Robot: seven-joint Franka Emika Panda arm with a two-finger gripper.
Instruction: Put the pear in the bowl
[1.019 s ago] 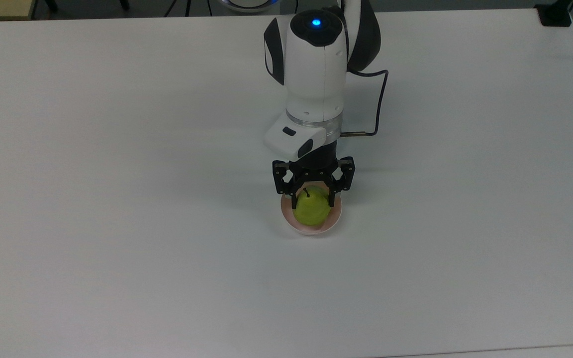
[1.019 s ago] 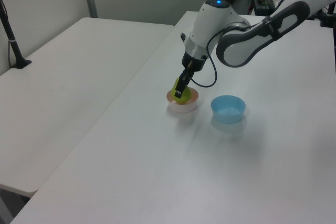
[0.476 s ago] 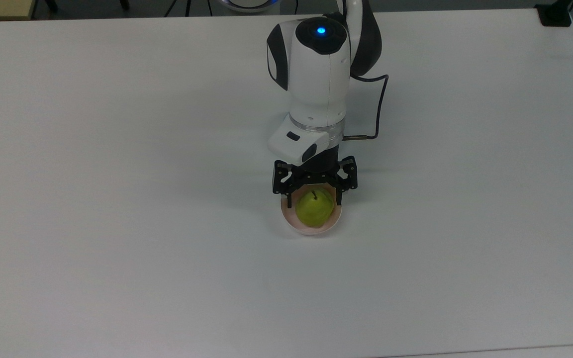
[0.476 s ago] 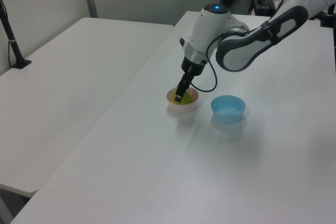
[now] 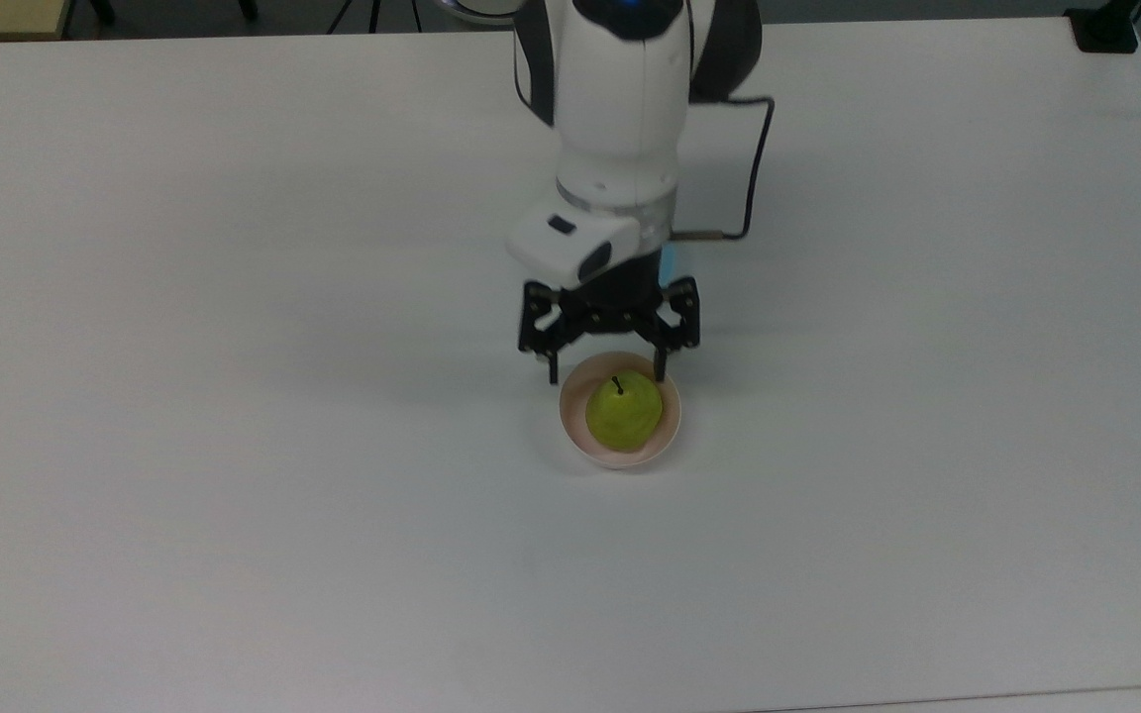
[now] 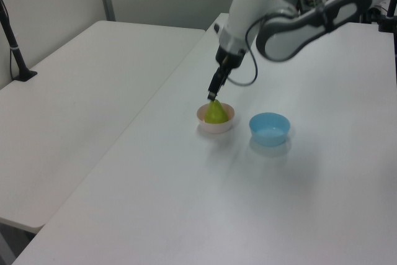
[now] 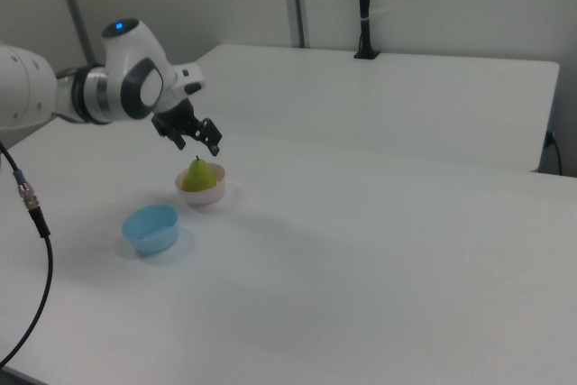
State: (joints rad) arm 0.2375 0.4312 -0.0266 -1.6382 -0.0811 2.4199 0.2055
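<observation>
One pear (image 5: 623, 411) sits in the pink bowl (image 5: 669, 436), upright, stem up w/ a slight tilt; its long axis runs roughly vertical; the job looks done bar my exit. My gripper (image 5: 608, 377) hangs above the bowl's far rim as the top view shows it, fingers (image 5: 552, 371) spread wide apart, gripping nothing; in the right view my gripper (image 7: 201, 144) hovers just above the stem w/ clear air between, and in the left view my fingertips (image 6: 211, 96) sit just over the pear's (image 6: 216, 113) tip. Key relation for what comes next: the pear lies below me and a bit toward the top view's bottom edge, its stem pointing up toward the gap between my fingers; so I judge the safe way out is straight up, not sideways, since a sideways sweep low down could clip the stem or nudge the bowl (image 7: 214, 193). The blue bowl (image 6: 270, 128) stands near the pink bowl (image 6: 226, 125), apart from it, to the left view's right; it's no part of this, but I'd keep my arm's path off it. The white table (image 5: 234, 297) around looks bare otherwise.
</observation>
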